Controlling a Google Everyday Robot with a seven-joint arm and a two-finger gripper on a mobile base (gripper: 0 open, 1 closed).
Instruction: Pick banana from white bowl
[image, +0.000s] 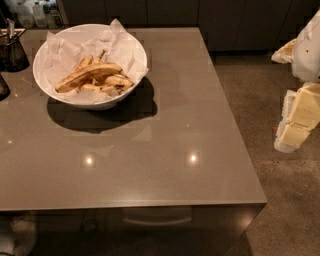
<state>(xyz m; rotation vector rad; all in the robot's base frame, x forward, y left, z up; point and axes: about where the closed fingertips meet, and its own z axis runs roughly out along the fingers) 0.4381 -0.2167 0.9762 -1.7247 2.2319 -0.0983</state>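
Observation:
The banana (89, 75), long, gently curved and brown-speckled, lies on top of shorter spotted bananas (114, 82) in the white bowl (102, 102). The bowl is lined with white crinkled paper (65, 47) and stands at the far left of the grey table (175, 150). My gripper (296, 124), white and pale yellow, hangs at the right edge of the view, beyond the table's right side and above the floor. It is far from the bowl and holds nothing that I can see.
A dark container (12, 49) holding utensils stands left of the bowl, and another dark object (2, 87) shows at the left edge. Bottles (35, 12) stand at the back left. Dark cabinets (225, 20) run along the back. A speckled floor (280, 200) lies to the right.

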